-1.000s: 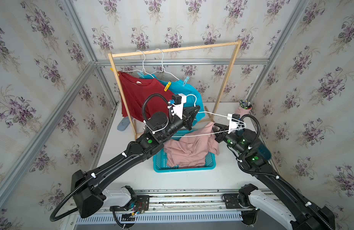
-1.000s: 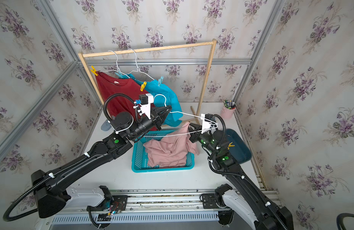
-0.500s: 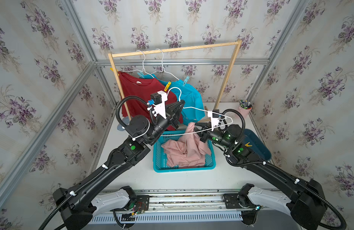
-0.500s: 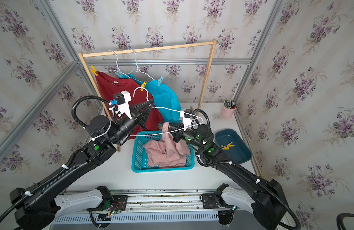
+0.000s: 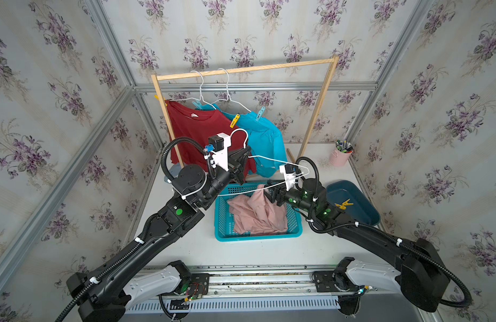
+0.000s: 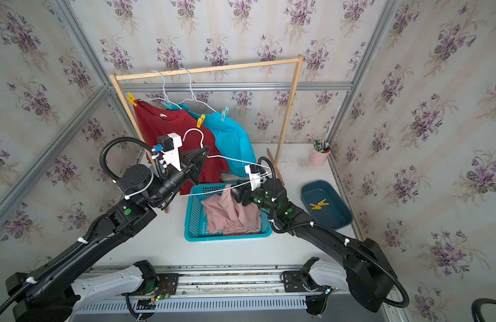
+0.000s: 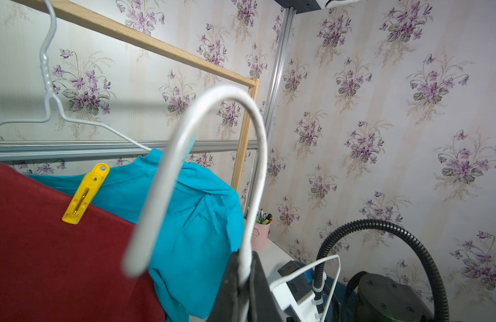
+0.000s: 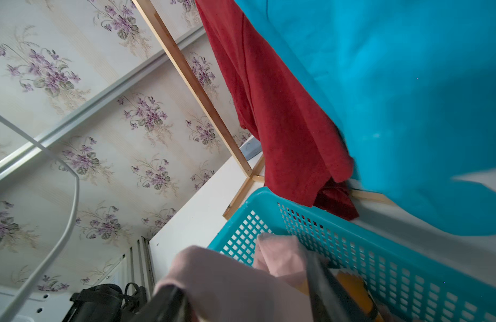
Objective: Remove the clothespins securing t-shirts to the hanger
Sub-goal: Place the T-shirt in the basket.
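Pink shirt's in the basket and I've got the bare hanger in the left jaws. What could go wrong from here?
1. The hanger, clamped in the jaws of the left gripper, passes its lower wire close over the right wrist camera; moving either arm may snag it.
2. Pink shirt cloth lies between the open jaws of the right gripper; pulling away might drag it out of the basket.

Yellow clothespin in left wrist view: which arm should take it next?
Probably right: right gripper is open above the basket; left gripper, though nearer the yellow clothespin, is shut on a hanger.
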Robot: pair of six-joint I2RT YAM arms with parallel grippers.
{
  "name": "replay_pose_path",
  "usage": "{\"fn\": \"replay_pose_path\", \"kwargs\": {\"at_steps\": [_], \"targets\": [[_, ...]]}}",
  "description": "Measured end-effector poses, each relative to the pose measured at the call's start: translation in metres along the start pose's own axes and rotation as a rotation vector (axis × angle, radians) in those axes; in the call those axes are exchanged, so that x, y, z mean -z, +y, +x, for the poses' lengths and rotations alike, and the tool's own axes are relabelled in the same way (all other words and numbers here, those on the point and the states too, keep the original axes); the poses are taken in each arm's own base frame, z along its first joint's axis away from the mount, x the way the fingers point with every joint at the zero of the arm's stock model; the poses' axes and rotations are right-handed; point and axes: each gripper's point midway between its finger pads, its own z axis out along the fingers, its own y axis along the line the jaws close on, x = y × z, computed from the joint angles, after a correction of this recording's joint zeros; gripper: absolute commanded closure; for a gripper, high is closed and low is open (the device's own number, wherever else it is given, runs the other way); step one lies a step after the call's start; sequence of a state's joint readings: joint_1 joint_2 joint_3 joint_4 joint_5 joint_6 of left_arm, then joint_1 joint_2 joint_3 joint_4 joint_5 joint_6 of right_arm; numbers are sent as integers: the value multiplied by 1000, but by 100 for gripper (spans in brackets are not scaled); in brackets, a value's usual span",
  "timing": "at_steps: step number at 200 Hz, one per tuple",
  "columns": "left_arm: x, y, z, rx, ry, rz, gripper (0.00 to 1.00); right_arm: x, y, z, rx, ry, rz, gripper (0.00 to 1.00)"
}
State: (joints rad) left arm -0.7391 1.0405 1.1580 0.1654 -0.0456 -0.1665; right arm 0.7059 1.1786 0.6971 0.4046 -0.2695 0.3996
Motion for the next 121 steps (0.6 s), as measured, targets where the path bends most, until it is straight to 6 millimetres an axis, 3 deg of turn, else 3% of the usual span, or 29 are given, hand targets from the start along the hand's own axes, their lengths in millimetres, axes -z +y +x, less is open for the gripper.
{"fn": "replay_pose_path", "kwargs": {"at_steps": [47,121], "targets": [[4,1,-11,-74,22,-13,100,15,-4,-18,85,3,89,9],[30,19,-18,-254,80,-112,100,28,0,-11,200,169,126,7]]}}
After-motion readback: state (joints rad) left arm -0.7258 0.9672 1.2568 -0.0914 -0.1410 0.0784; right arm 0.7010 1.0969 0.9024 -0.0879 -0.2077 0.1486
